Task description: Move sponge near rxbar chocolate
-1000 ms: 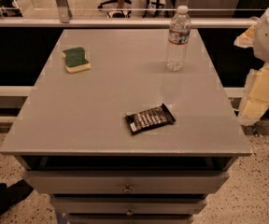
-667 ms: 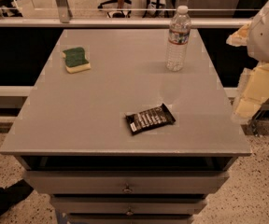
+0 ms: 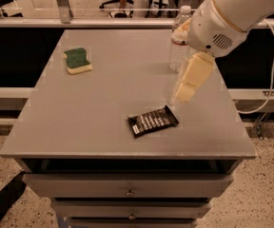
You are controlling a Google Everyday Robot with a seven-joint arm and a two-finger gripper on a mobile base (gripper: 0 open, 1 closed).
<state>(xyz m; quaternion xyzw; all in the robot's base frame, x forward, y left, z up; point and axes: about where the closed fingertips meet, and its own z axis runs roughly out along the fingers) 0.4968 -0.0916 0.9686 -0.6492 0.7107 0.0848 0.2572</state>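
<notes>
Sponge (image 3: 77, 61) (green over yellow) well apart from pincer (image 3: 182, 96).

White rounded arm (image 3: 237, 13), vent grille (image 3: 222, 41), tan seam; cream jaws over table (image 3: 103, 108), right side.

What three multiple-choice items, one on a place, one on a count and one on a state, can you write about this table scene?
1. Where on the grey table does the green-topped, yellow-based wavy sponge lie?
A. far left part
B. near right corner
C. on the floor
2. How many clear plastic water bottles stand on the table?
A. none
B. one
C. three
3. The flat rxbar chocolate in its dark shiny wrapper is
A. standing upright
B. lifted off the table
C. lying flat on the table
Key: 1 A, the sponge sits far left. 2 B, one bottle stands at the far right. 3 C, the bar lies flat; the pale gripper hangs close by its right end.
</notes>
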